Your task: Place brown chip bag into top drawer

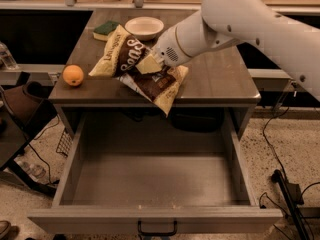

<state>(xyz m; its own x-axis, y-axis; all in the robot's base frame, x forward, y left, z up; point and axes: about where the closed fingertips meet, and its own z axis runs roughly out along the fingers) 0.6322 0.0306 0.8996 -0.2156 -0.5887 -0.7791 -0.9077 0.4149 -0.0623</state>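
Observation:
The brown chip bag (126,55) hangs tilted in the air over the front part of the tabletop, its cream lower end just past the table's front edge. My gripper (152,64), at the end of the white arm reaching in from the upper right, is shut on the bag's middle. The top drawer (150,181) is pulled wide open below the table's front and its grey bottom is bare. Its small dark handle (157,230) shows at the front panel.
On the grey-brown table (220,81) lie an orange (73,75) at the left front, a white bowl (144,27) and a green-yellow sponge (106,30) at the back. Cables and a dark stand (287,194) lie on the floor to the right.

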